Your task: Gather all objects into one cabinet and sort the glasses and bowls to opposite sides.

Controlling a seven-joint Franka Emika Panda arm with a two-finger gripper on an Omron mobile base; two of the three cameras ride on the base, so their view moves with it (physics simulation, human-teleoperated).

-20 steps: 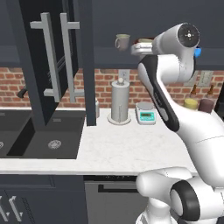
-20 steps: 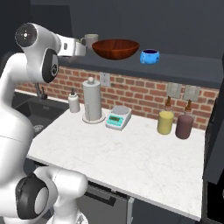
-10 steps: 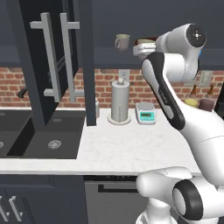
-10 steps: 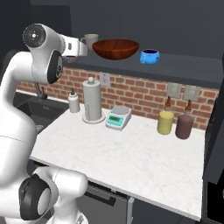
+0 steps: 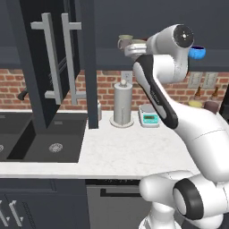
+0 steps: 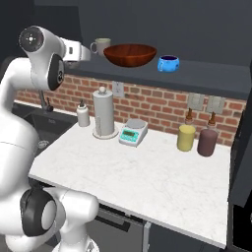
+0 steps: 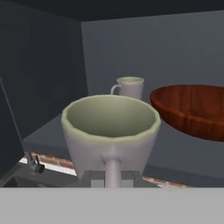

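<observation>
At the cabinet shelf's point(image 7: 48, 131) front-left edge, gripper point(image 7: 112, 175) was clamped on the near mug's point(image 7: 110, 131) handle. Second mug point(image 7: 130, 87) sat behind, brown bowl point(image 7: 192, 109) right, blue mug point(image 6: 168, 63) furthest right. Risk: near mug clipping brown bowl's rim.

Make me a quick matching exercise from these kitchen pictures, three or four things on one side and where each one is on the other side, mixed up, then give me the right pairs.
Things:
1. held mug
2. blue mug
3. brown bowl
4. kitchen scale

Places:
A. on the counter beside the paper-towel holder
B. on the cabinet shelf, between the other mug and the blue mug
C. gripped by its handle in the shut jaws, at the shelf's front edge
D. on the shelf, to the right of the brown bowl in the right base view

Pairs: 1-C, 2-D, 3-B, 4-A
</observation>
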